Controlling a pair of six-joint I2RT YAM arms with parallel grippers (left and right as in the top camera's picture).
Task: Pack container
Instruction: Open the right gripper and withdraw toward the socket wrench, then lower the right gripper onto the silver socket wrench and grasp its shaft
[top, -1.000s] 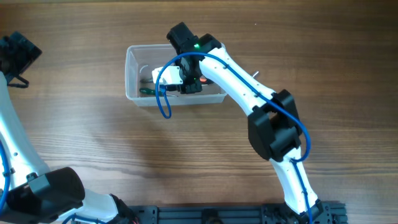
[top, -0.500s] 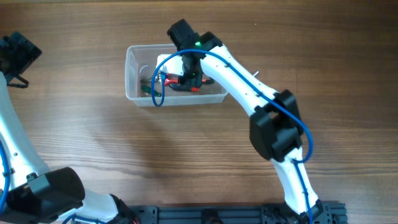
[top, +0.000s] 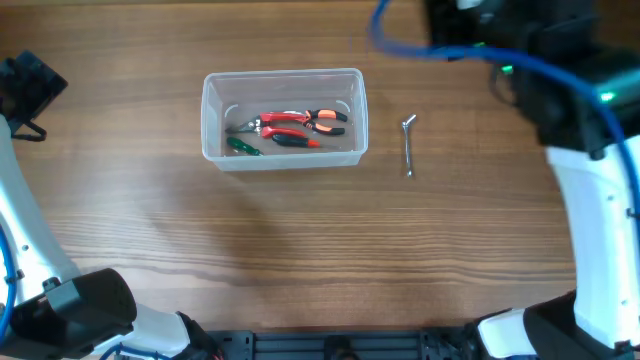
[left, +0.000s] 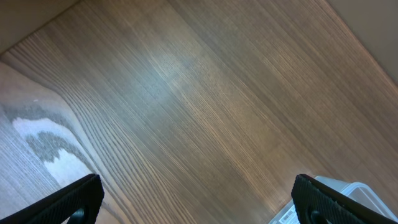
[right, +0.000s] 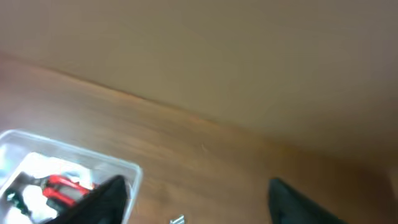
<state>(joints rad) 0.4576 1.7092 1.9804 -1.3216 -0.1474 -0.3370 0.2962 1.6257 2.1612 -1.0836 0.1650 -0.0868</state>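
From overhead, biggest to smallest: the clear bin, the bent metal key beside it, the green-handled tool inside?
1. container
2. metal key
3. green-handled tool; its end may be hidden, so the last two are unsure.

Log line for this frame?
container: pliers, green tool inside | hex key: on table, right of container | left gripper: open, empty | right gripper: open, empty

We see a wooden table (top: 300, 250) carrying the clear container (top: 284, 74) and, near it but apart, what may be a bent metal key (top: 409, 146).
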